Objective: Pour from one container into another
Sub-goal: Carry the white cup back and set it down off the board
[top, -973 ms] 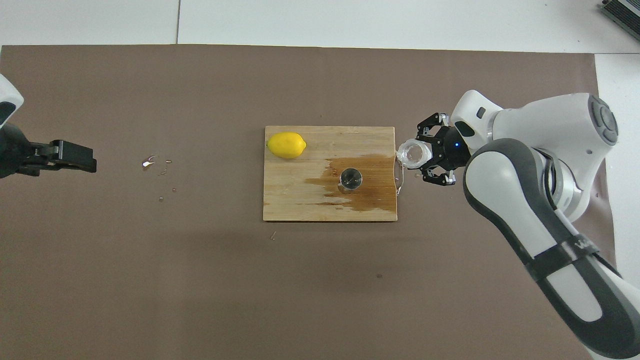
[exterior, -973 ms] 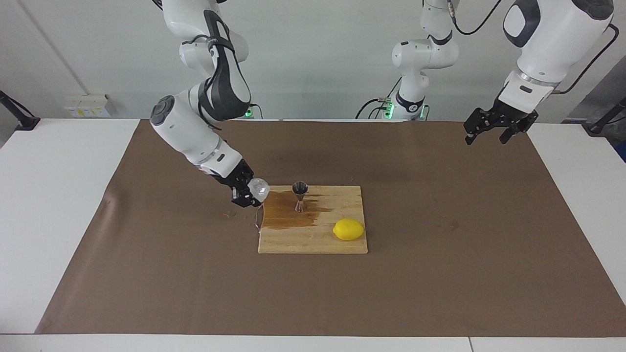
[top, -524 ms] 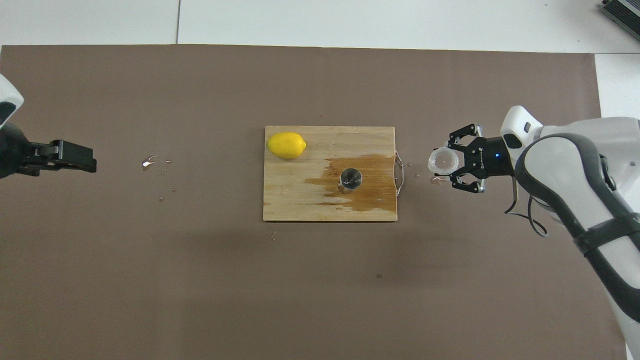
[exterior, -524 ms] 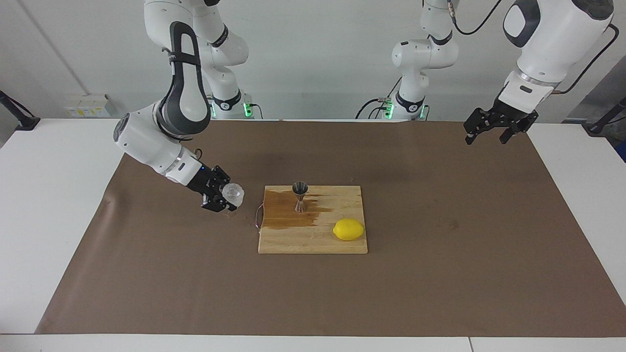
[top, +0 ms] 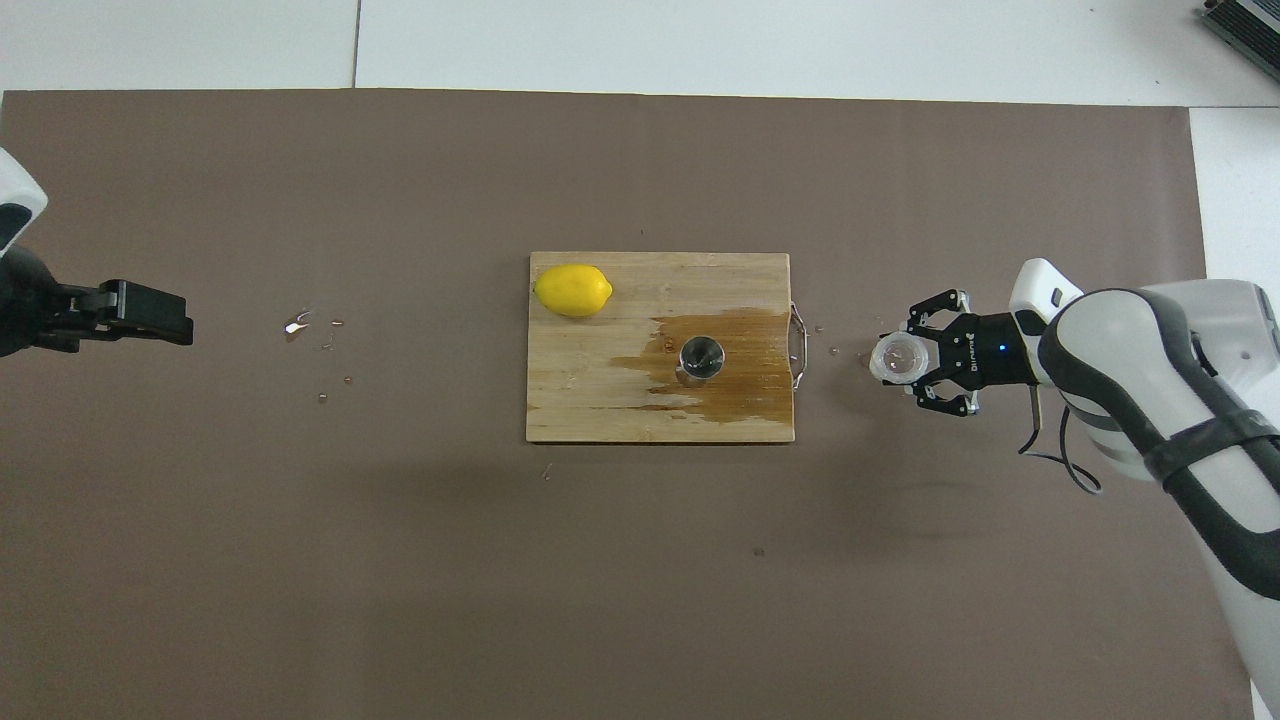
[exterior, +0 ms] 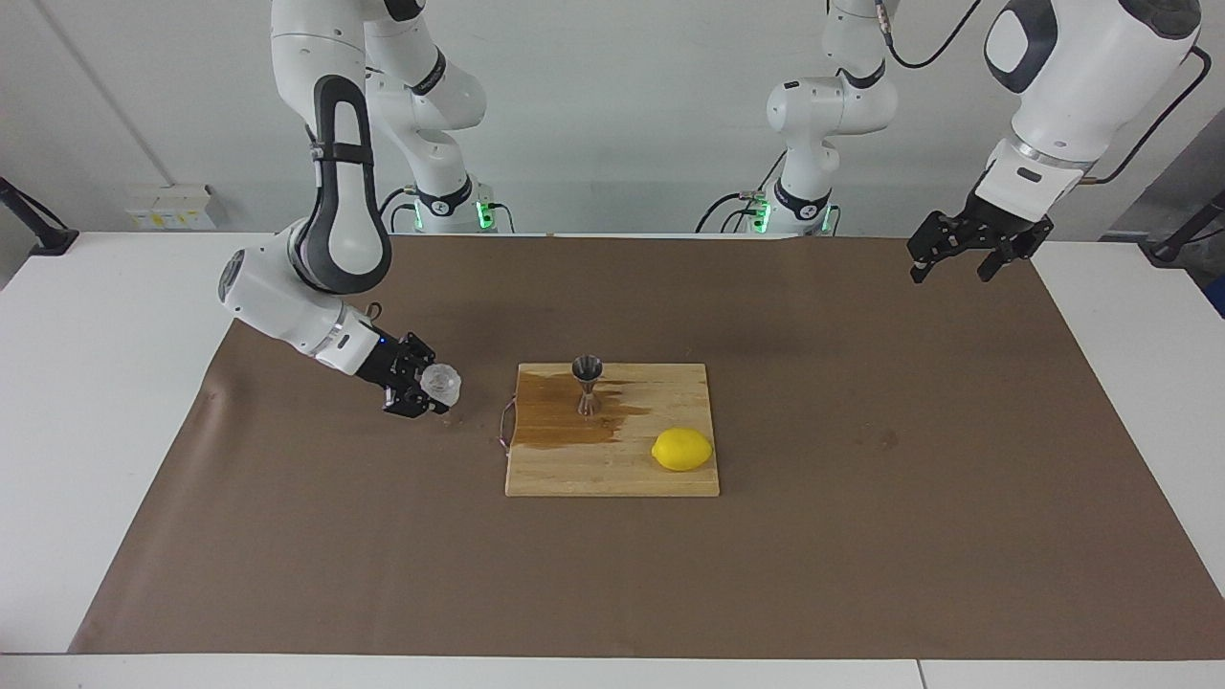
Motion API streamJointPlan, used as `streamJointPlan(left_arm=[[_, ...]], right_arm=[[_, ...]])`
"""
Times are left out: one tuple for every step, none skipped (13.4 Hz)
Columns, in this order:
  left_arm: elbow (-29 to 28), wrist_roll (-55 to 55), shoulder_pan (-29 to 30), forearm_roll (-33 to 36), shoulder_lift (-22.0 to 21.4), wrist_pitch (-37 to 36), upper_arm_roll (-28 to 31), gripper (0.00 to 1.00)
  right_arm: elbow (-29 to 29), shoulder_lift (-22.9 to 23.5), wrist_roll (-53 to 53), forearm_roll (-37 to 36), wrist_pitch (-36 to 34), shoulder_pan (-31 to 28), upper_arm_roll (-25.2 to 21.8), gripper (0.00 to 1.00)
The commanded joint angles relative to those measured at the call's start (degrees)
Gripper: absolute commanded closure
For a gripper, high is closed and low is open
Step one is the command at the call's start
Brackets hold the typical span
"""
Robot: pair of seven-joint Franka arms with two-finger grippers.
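We see the right end effector (exterior: 428,390) clamped on the clear cup (exterior: 441,384) beside the wet board (exterior: 612,469), apparently setting it down after pouring into the jigger (exterior: 587,384); the left end effector (exterior: 967,256) waits, fingers apart.

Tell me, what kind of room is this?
Probably a robotics lab set up for kitchen practice: two white robot arms stand at a paper-covered table with a cutting board, lemon and steel measuring cup.

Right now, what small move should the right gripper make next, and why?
Probably lower and set the cup upright on the brown mat. The right gripper holds it low over the mat, beside the board, which is already wet around the jigger, so pouring looks done.
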Motion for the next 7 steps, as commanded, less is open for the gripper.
streamJointPlan(left_arm=[[-0.14, -0.21, 0.38, 0.84, -0.7, -0.84, -0.31, 0.0], [-0.14, -0.21, 0.38, 0.84, -0.61, -0.92, -0.31, 0.0], [-0.14, -0.21, 0.38, 0.84, -0.61, -0.84, -0.31, 0.0], [-0.14, -0.21, 0.38, 0.84, -0.7, -0.92, -0.31, 0.0], [-0.14, -0.21, 0.38, 0.84, -0.61, -0.93, -0.31, 0.0], [-0.14, -0.21, 0.38, 0.84, -0.7, -0.84, -0.31, 0.0], [-0.14, -0.21, 0.38, 0.84, -0.7, -0.92, -0.31, 0.0]], right_arm=[[0.01, 1.85, -3.91, 2.8, 0.55, -1.64, 0.62, 0.79], [0.01, 2.47, -5.4, 3.06, 0.55, -2.43, 0.71, 0.79], [0.01, 3.26, -7.15, 3.5, 0.9, -2.61, 0.62, 0.79], [0.01, 3.79, -8.3, 4.11, 1.43, -2.87, 0.71, 0.79], [0.01, 3.79, -8.83, 4.2, 1.52, -2.87, 0.62, 0.77], [0.09, 3.79, -8.84, 4.2, 1.52, -2.79, 0.62, 0.47], [0.53, 3.79, -8.14, 4.2, 1.26, -2.7, 0.71, 0.0]])
